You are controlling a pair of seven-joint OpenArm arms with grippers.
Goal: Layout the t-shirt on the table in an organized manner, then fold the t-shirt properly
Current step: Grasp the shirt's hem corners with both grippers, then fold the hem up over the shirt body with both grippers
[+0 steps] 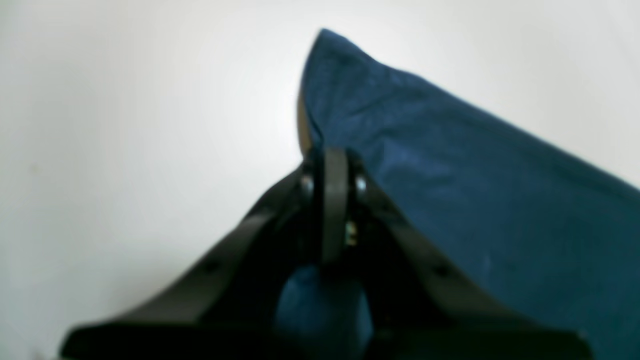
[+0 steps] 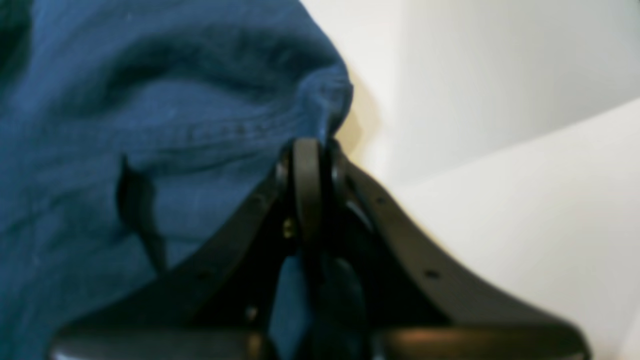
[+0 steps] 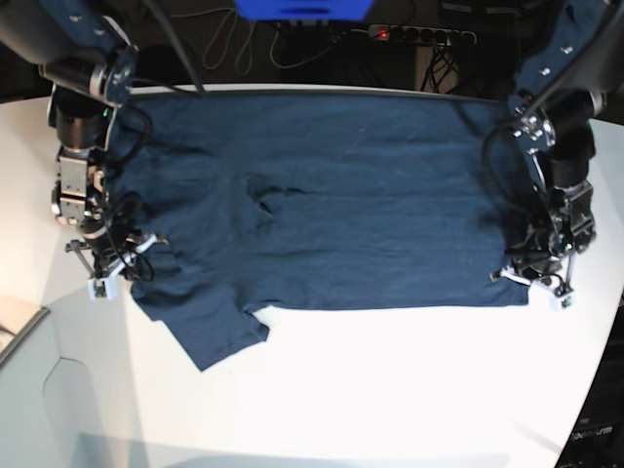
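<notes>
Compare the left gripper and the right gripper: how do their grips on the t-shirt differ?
The left gripper pinches a smooth, taut edge of the t-shirt; the right gripper pinches a bunched, stitched hem. In the base view the left sits about level with the right. Both are shut on cloth.

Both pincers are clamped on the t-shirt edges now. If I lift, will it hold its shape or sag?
Likely sag: the t-shirt is soft cloth, already creased mid-body and bunched where the right pincer pinches it. The free sleeve near the table edge would probably dangle. It looks light, so the left pincer should hold its corner.
</notes>
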